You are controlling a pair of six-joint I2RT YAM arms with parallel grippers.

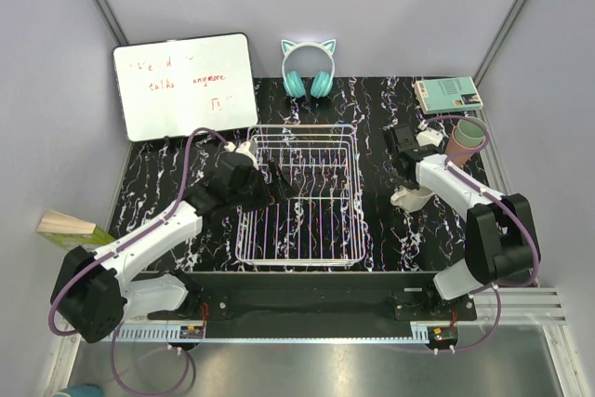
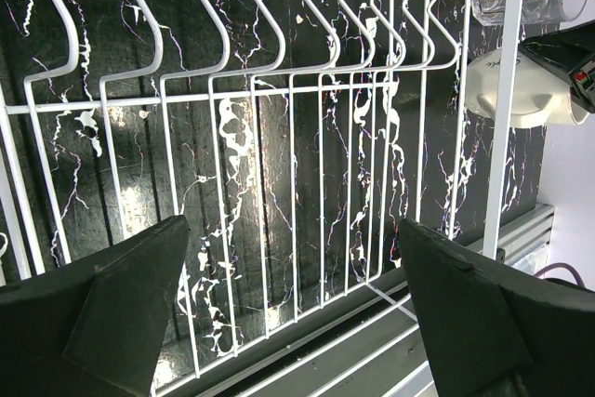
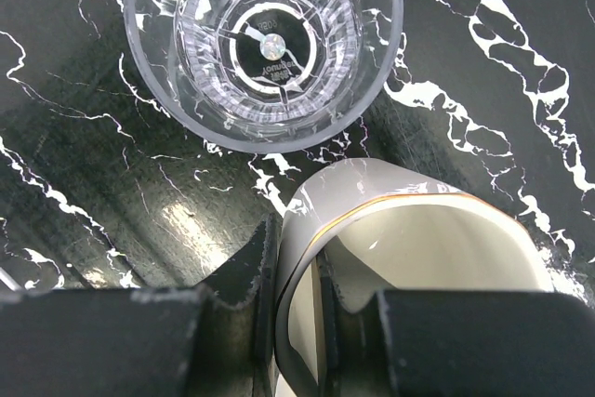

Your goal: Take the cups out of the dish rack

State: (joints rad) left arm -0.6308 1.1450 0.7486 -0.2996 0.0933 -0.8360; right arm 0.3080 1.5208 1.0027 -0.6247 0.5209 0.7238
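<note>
Your right gripper (image 3: 297,299) is closed down on the wall of the cream-white mug with a thin gold line under its rim (image 3: 418,230), one finger inside the mug and the other pressed against its outside. You cannot tell from these views whether the mug's base rests on the black, white-veined marble-pattern tabletop (image 1: 372,230) or sits just above it. The mug is to the right of the white wire dish rack (image 1: 307,230), well apart from it, and the clear ribbed glass (image 3: 265,44) stands upright just beyond the mug. Farther right, near the table's edge, you have a salmon-pink tumbler (image 1: 462,148) with what looks like a sage-green one nested in its mouth. Your left gripper (image 2: 293,230) hangs inside the rack over its grid floor, fingers spread wide with only the rack's wires between them.
</note>
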